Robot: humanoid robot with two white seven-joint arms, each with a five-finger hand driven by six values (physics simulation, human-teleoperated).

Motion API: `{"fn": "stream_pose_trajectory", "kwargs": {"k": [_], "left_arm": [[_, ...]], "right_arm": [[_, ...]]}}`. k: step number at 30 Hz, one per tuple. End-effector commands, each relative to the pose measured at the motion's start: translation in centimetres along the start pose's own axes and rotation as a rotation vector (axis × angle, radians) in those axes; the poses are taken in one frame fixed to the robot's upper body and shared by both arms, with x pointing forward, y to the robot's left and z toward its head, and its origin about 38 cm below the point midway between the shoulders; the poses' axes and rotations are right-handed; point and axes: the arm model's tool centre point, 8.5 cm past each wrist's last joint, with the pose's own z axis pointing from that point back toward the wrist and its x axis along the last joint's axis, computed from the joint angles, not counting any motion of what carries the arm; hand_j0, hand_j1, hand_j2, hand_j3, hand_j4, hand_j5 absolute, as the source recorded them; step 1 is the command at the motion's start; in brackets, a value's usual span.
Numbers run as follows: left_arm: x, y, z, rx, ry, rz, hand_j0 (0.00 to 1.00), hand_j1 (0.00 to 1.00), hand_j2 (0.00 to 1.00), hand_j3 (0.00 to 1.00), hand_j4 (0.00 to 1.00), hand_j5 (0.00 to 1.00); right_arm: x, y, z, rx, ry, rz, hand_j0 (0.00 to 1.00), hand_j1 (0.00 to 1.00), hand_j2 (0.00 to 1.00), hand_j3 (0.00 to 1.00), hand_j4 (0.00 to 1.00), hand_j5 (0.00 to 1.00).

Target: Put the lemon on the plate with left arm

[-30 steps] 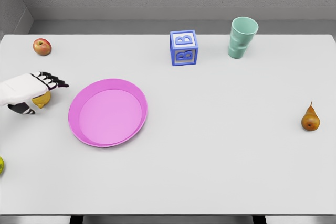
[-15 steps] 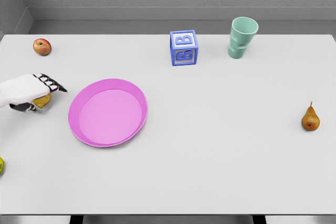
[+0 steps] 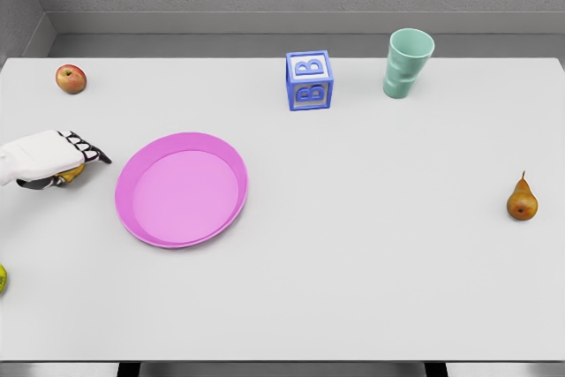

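The yellow lemon (image 3: 73,171) lies on the white table left of the pink plate (image 3: 181,192), and only a sliver of it shows under my hand. My left hand (image 3: 78,169) comes in from the left edge and covers it, fingers (image 3: 92,151) curled over its top and the thumb against its near side, shut on the lemon. A small gap separates the hand from the plate's left rim. The right arm is out of view.
A red apple (image 3: 71,79) sits at the far left corner. A blue letter block (image 3: 309,80) and a green cup (image 3: 408,63) stand at the back. A pear (image 3: 522,201) is at the right, and a yellow-green fruit (image 3: 2,278) shows at the left edge.
My left hand has dropped lower over the lemon and its fingers have curled down, hiding most of the fruit. Nothing else has moved.
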Motion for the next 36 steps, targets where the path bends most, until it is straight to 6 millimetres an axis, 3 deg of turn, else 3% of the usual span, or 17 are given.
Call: {"fn": "stream_pose_trajectory", "kwargs": {"k": [1,9,14,28,36], "left_arm": [[-0.4,-0.1,0.3,-0.013,0.012,-0.010,0.79,0.79,0.79,0.79,0.79,0.79],[-0.5,-0.3,0.5,-0.038,0.017,-0.016,0.59,0.59,0.59,0.59,0.59,0.59],[-0.5,-0.1,0.5,-0.034,0.016,-0.016,0.53,0.53,0.53,0.53,0.53,0.53],[-1.0,3.9,0.6,0.069,0.016,-0.035,0.54,0.54,0.54,0.54,0.54,0.54],[1.7,7.2,0.6,0.176,-0.073,-0.048,0.53,0.53,0.53,0.53,0.53,0.53]], "right_arm": [[0.0,0.0,0.0,0.000,0.000,0.000,1.00,1.00,1.00,1.00,1.00,1.00],[0.0,0.0,0.0,0.000,0.000,0.000,1.00,1.00,1.00,1.00,1.00,1.00],[0.0,0.0,0.0,0.000,0.000,0.000,1.00,1.00,1.00,1.00,1.00,1.00],[0.0,0.0,0.0,0.000,0.000,0.000,1.00,1.00,1.00,1.00,1.00,1.00],[0.0,0.0,0.0,0.000,0.000,0.000,1.00,1.00,1.00,1.00,1.00,1.00]]}}
